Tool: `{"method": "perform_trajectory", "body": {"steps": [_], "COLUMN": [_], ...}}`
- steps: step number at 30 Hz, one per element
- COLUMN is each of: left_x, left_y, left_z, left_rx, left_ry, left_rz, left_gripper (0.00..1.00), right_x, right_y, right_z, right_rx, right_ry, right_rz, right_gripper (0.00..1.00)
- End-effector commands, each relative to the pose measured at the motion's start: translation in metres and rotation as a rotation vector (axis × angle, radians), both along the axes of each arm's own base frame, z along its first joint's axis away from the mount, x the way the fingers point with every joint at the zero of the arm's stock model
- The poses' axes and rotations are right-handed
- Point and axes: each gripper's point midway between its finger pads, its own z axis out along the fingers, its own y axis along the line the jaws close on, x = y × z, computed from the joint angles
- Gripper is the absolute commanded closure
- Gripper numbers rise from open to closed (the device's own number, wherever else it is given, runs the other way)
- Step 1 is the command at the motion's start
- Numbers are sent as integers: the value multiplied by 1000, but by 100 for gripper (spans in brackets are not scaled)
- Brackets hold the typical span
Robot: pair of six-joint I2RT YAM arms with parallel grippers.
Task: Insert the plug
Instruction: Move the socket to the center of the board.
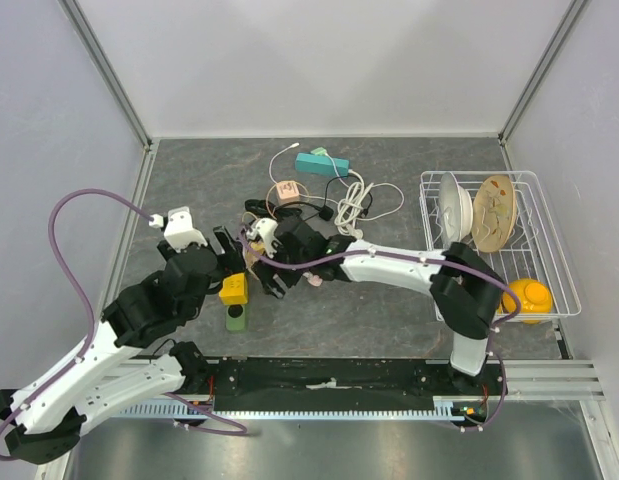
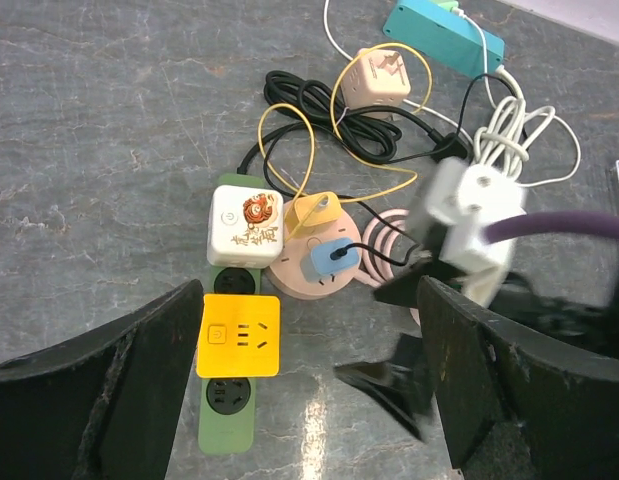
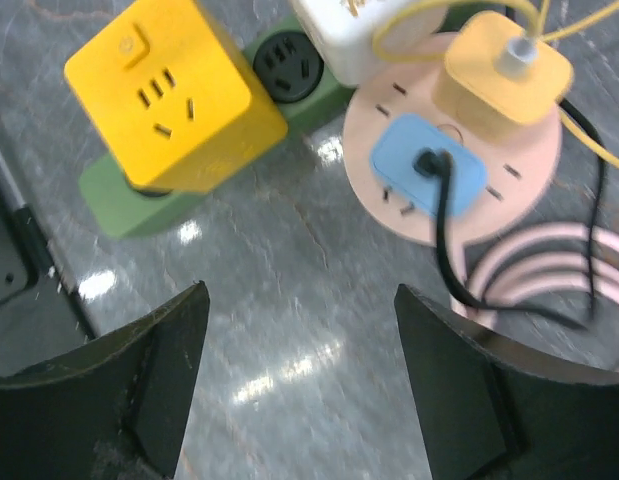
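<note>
While both arms were extended over a dark grey, marbled table point(image 1: 389, 310) enclosed by pale walls point(image 1: 319, 60), the green power strip point(image 2: 227, 425) was taken as the reference. A wire rack point(image 1: 564, 262), well to the right of the strip in the top view, was seen to hold an upright white plate point(image 1: 452, 208), a beige patterned plate point(image 1: 496, 212) and a yellow rounded object point(image 1: 529, 298). The strip was loaded with a yellow cube adapter point(image 3: 174, 95) and a white cube adapter point(image 2: 244, 225). Just beside the strip, a pink round socket point(image 3: 369, 120) was occupied by the blue plug point(image 3: 424, 170), trailing a black cord, and a yellow plug point(image 3: 504, 75). The left gripper point(image 2: 307, 285) was held spread above the strip, nothing pinched. The right gripper point(image 3: 301, 295) was likewise spread and empty, over bare table beside the strip.
</note>
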Motion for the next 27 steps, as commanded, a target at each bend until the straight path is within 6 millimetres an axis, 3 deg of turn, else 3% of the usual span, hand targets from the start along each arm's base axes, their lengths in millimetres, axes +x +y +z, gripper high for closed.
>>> {"method": "perform_trajectory", "body": {"steps": [1,3,8,9,11,12,14,15,16,17,18,19,21,27], "left_x": [11,13,15,15,16,16,18,18,20,21,21,22,24,27], "left_y": [2,-1,-5,-7,-8,-8,-10,-12,-13,-15,-16,-17,-21,-26], "left_z": [12,11,6,4,2,1,-1,-1,-3,-3,-4,-6,-7,-10], "left_rx": [3,3,18,26,34,41,52,53,63,63,63,70,71,68], "left_ry": [-87,-94,-84,-76,-72,-68,-63,-63,-56,-54,-51,-45,-43,-33], "left_rz": [22,17,2,-4,-7,-9,-10,-15,-15,-19,-23,-22,-26,-33], "left_gripper": [7,7,7,7,7,7,7,7,7,7,7,7,7,8], "right_x": [3,21,117,138,180,196,235,247,266,276,283,294,301,300], "right_y": [-39,-54,-111,-123,-146,-153,-177,-181,-197,-200,-200,-202,-203,-203], "right_z": [71,90,119,109,109,90,85,61,58,56,41,42,21,-24], "right_rx": [1,19,41,-4,4,-14,2,-22,-40,-18,-25,-10,-16,-48], "right_ry": [22,9,-73,-92,-121,-99,-110,-79,-112,-106,-96,-117,-81,-5], "right_rz": [60,12,-245,-321,-430,-477,-625,-665,-757,-817,-837,-871,-927,-973], "right_gripper": [16,16,16,16,16,18,21,24,26,27,32,35,36,38]}}
